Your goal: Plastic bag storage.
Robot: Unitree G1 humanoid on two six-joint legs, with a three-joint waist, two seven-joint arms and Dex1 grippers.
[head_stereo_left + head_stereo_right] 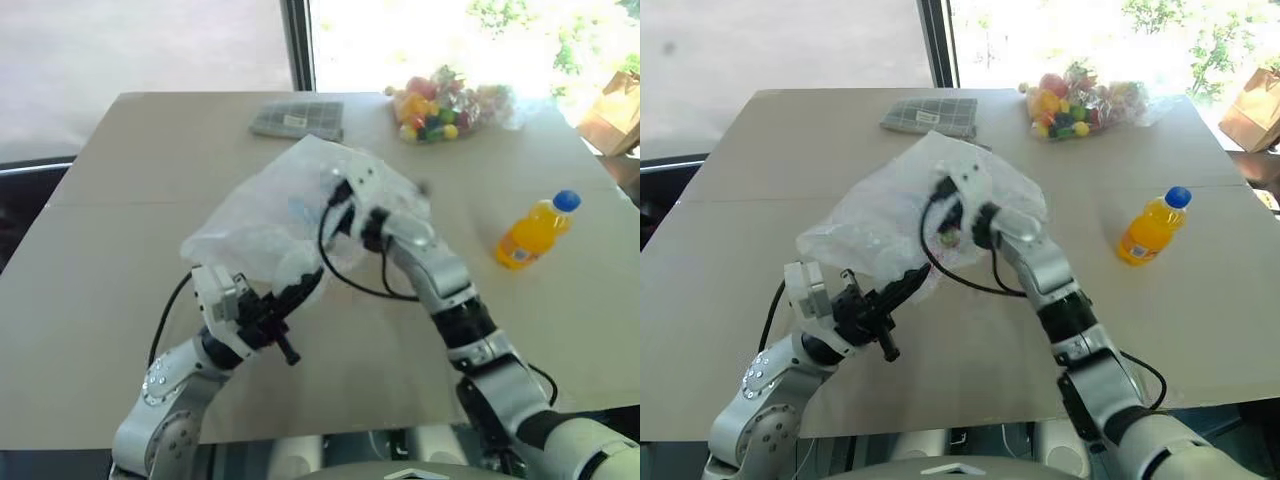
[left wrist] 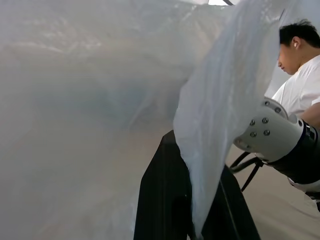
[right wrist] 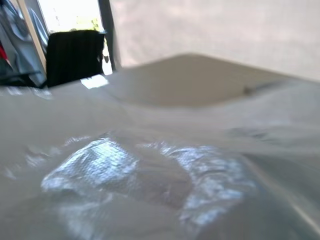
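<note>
The plastic bag (image 1: 270, 215), thin, crinkly and translucent white, is held bunched up above the middle of the table. My left gripper (image 1: 310, 282) is shut on the bag's lower near edge. In the left wrist view a fold of the film (image 2: 210, 100) runs down between the two black fingers (image 2: 162, 200). My right gripper (image 1: 350, 195) reaches in from the right and is pushed into the upper part of the bag, whose film covers its tip. The right wrist view looks over crumpled bag film (image 3: 150, 180) towards the table top.
An orange juice bottle (image 1: 535, 232) stands on the table (image 1: 110, 260) to the right. A clear bag of colourful sweets (image 1: 440, 108) and a grey checked cloth (image 1: 297, 118) lie at the far edge. A brown paper bag (image 1: 615, 110) stands beyond the right corner. A person (image 2: 300, 75) is beside the table.
</note>
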